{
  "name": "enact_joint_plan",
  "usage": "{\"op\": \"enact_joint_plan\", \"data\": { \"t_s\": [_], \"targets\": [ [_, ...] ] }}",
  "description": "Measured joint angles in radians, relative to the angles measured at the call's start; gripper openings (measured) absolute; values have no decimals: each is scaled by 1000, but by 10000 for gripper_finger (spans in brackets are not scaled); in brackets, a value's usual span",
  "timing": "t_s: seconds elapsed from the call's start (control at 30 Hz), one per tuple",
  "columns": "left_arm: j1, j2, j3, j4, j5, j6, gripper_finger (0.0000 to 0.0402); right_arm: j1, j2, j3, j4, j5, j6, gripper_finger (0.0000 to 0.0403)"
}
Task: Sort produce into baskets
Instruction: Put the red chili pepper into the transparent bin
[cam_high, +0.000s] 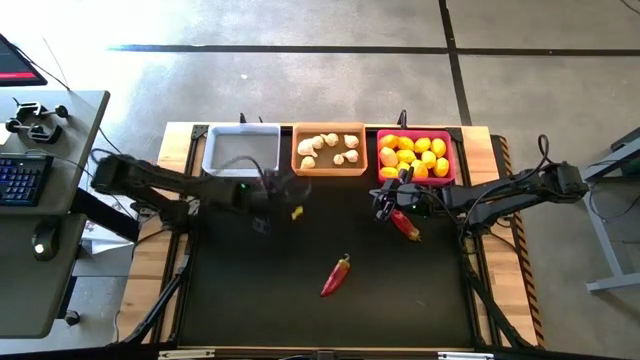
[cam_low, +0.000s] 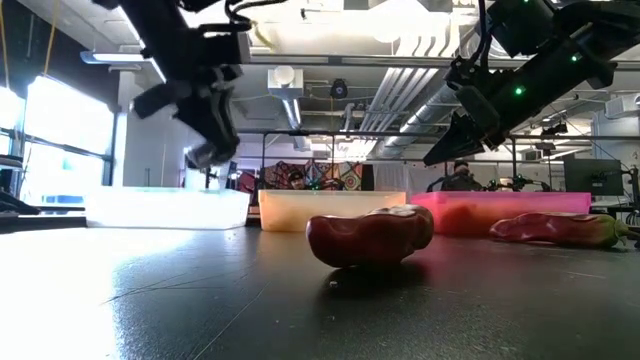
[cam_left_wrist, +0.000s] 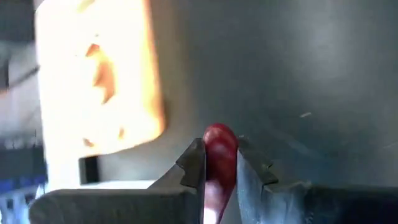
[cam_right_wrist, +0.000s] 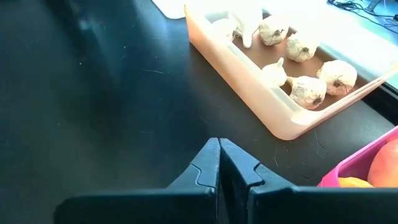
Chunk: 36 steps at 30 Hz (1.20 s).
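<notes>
Three baskets stand in a row at the table's far edge: a white one (cam_high: 240, 150), an orange one (cam_high: 328, 148) holding garlic bulbs (cam_right_wrist: 308, 87), and a pink one (cam_high: 415, 155) holding mangoes (cam_high: 412, 155). My left gripper (cam_left_wrist: 219, 163) hovers above the mat, just nearer than the gap between the white and orange baskets (cam_high: 280, 198), shut on a dark red chili pepper (cam_left_wrist: 219, 149). One chili (cam_high: 337, 275) lies mid-table and another (cam_high: 405, 225) lies beside my right gripper (cam_high: 385, 203). That gripper (cam_right_wrist: 219, 155) is shut on nothing, in front of the pink basket. My left gripper pinches the chili pepper between its two fingers. The chili's rounded end (cam_left_wrist: 219, 138) sticks out past the fingertips, and the rest runs back between them. The fingers slant downward along the chili. It is lifted clear of the mat.
A black mat (cam_high: 260, 290) covers the table, with bare room on its near left and near right. A desk with a keyboard (cam_high: 20, 180) stands to the table's left. Beyond the baskets, the low view shows the room.
</notes>
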Motion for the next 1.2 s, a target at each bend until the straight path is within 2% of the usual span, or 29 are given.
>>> {"op": "enact_joint_plan", "data": {
  "t_s": [0.13,0.3,0.43,0.57,0.73,0.93,1.07,1.2],
  "targets": [
    [150,-86,25,-68,-4,17,35,0,0,0,0,0,3,0],
    [426,-107,5,-52,42,88,34,0,0,0,0,0,6,0],
    [630,-63,-29,87,162,147,34,0,0,0,-1,0,6,0],
    [758,7,-51,172,276,188,34,0,0,0,-7,0,6,0],
    [832,86,-51,213,261,227,34,0,0,0,-24,1,-2,0],
    [858,137,-51,247,258,234,39,0,0,0,-30,1,-2,0],
    [857,149,-51,241,257,223,68,0,0,0,-30,5,4,0],
    [838,149,-51,239,257,158,116,1,0,0,-32,-74,-26,2]
  ]
}}
